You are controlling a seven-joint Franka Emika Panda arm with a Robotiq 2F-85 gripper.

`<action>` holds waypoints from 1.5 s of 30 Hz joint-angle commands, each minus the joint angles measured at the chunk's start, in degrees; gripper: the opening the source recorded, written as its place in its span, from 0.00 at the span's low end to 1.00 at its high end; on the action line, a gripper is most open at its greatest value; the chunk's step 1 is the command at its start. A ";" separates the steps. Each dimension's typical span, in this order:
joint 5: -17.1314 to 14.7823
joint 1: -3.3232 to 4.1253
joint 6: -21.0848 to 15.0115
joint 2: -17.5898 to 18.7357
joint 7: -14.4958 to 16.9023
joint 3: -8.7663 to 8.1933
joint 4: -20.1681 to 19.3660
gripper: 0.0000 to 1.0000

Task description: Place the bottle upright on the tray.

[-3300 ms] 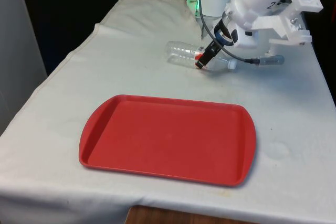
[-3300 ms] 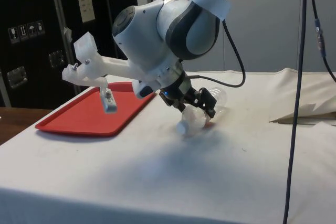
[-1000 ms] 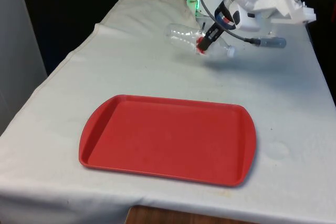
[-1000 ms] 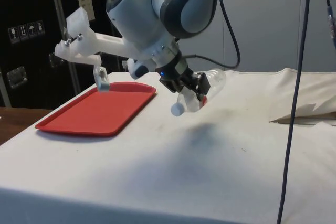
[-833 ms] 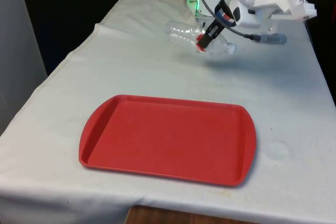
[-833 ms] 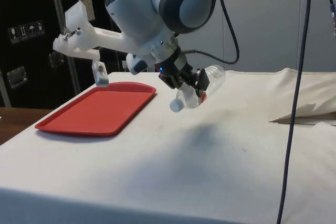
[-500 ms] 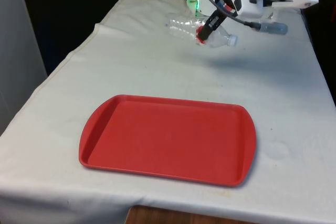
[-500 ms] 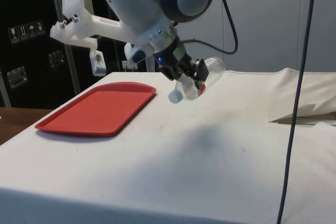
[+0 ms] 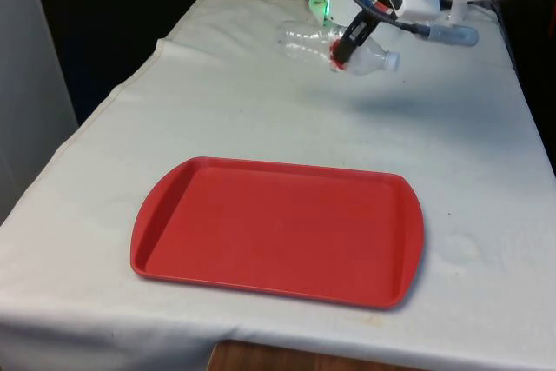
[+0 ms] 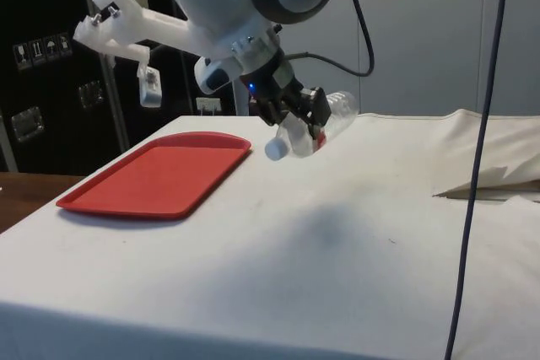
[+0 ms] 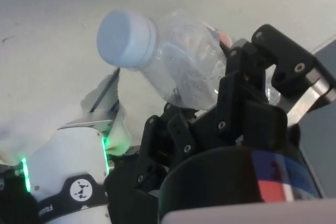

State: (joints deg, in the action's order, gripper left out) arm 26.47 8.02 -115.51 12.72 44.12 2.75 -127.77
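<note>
Held aloft over the far desk [image 9: 261, 119], bottle [image 9: 334, 48] pinched crosswise at mid-body in the hand [image 9: 346, 48], long axis near level, cap toward the front view's right, tray [image 9: 278, 230] well apart, nearer the camera.

The hand [image 9: 346, 48] grips a clear plastic bottle [image 9: 337, 46] around its middle, near a red label, holding it on its side in the air above the worktop [image 9: 217, 119] at about one o'clock in the scene. The bottle's white cap [image 9: 393, 61] points toward three o'clock. A red tray [image 9: 278, 229] lies flat at about six o'clock, well apart from the bottle.
</note>
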 commanded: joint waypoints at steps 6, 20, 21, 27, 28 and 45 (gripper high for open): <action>-1.95 -0.34 -2.12 0.00 1.60 -0.06 -0.11 0.34; -3.90 -0.34 -1.26 -1.20 4.18 -0.29 0.57 0.34; -3.84 -0.40 -2.12 -0.46 3.95 -0.34 0.57 0.34; -4.18 -0.40 1.66 -3.78 5.39 -0.11 1.15 0.34; -4.18 -0.40 1.95 -4.13 5.56 -0.11 1.20 0.34; -5.67 -0.46 3.84 -7.22 8.19 -0.17 2.69 0.34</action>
State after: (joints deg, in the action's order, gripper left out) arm 21.43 7.68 -111.21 5.84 51.68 2.64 -125.13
